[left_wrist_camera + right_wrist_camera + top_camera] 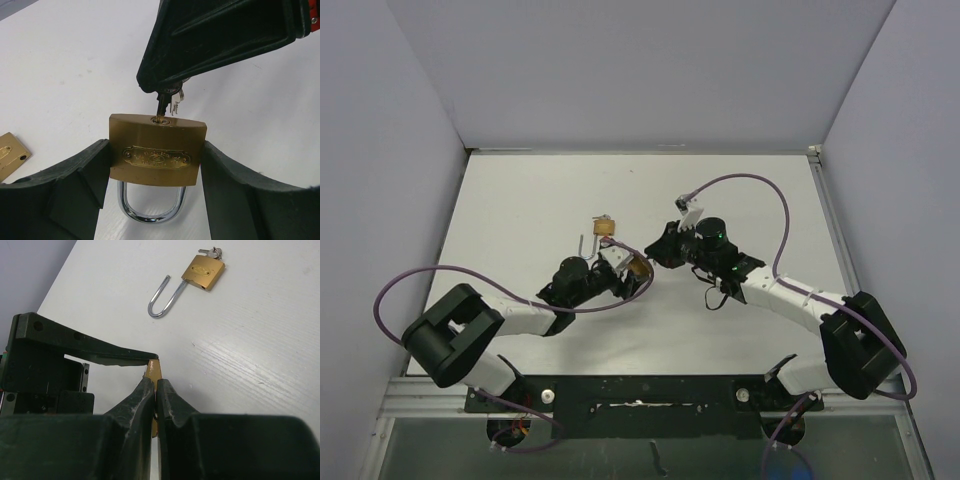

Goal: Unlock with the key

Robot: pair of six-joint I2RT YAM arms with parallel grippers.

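Near the centre of the white surface (520, 200), the two arms meet tip to tip. The left tool (156, 165) is clamped on a rectangular brass padlock (157, 150), with one black finger pressed against each side of the body. In the left wrist view the lock sits in the lower middle of the frame, its oval nameplate facing the camera. Its chrome shackle (150, 212) hangs below, and both legs run up into the body. A dark metal key (162, 104) stands in the keyhole on the lock's upper face. The key's head is pinched by the right tool (155, 385), which comes in from the upper right of that frame, its fingers pressed together on the head. A couple of small silver keys (176, 102) dangle just behind the inserted one. In the right wrist view, only a thin brass edge of the held lock shows above the closed fingertips, with a finger of the left tool lying across the left of the frame. A second brass padlock (202, 271) lies flat on the surface in the upper middle of that view, well apart from both tools. Its curved steel shackle (165, 297) is swung open toward the lower left, and a small bunch of keys (212, 251) sits at its top edge.
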